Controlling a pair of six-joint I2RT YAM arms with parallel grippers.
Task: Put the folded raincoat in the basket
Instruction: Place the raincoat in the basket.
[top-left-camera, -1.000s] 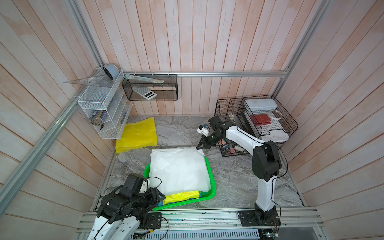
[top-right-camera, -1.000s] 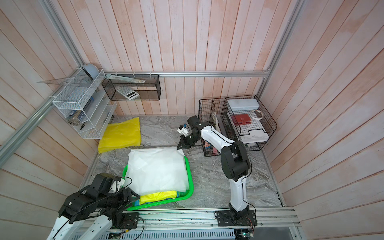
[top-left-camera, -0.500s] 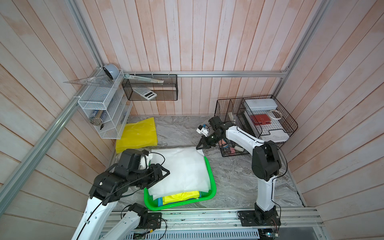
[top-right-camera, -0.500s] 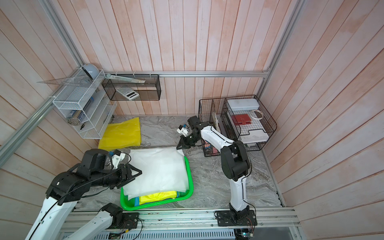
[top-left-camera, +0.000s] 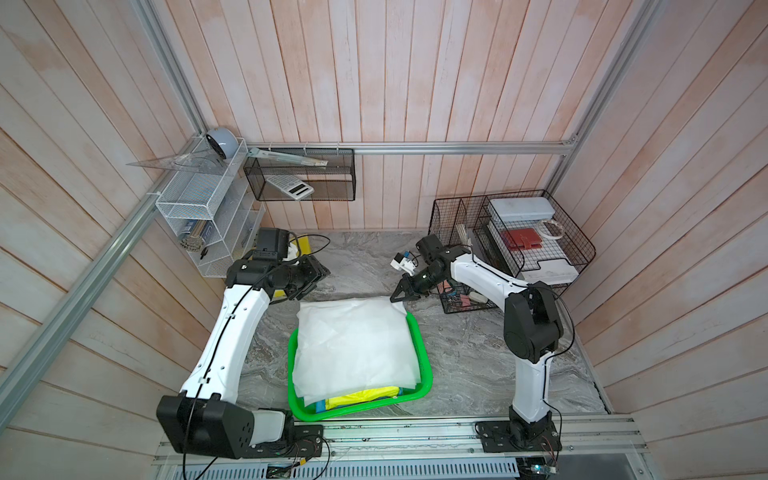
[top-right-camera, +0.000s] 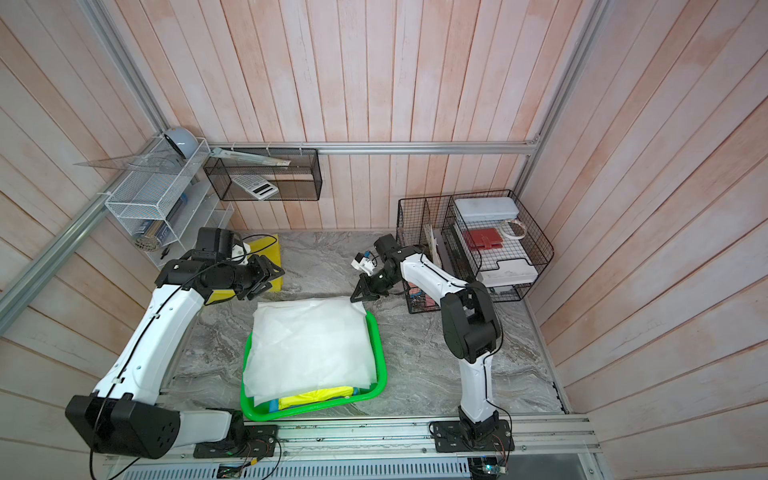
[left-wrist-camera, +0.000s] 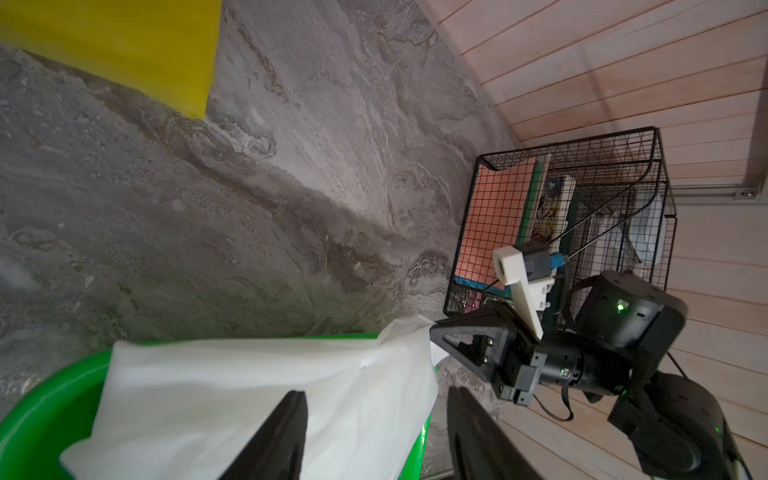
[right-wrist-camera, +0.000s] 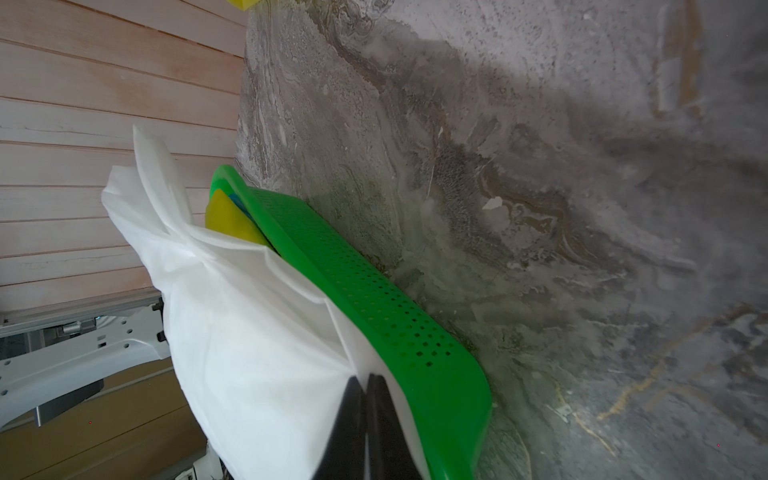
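basket (top-left-camera: 422, 353): bright green, dotted holes | raincoat (top-left-camera: 353, 336): white | table (top-left-camera: 465, 357): grey marbled | sheet (left-wrist-camera: 124, 45): yellow | wall (top-left-camera: 415, 83): pale pink planks

Grey, marble-veined table (top-left-camera: 465, 353), walled by pale planks on three sides. Resting on it toward the near rail, a bright green perforated basket (top-left-camera: 424, 365). Lying flat at the far left corner, a folded yellow sheet (left-wrist-camera: 124, 41). Standing at the far right against the wall, a black wire-grid organiser (top-left-camera: 446, 224), well apart from the sheet.

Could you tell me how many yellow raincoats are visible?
2: loose yellow raincoat on the table by the left gripper; packed yellow raincoat in the basket under the white raincoat; others may be hidden.
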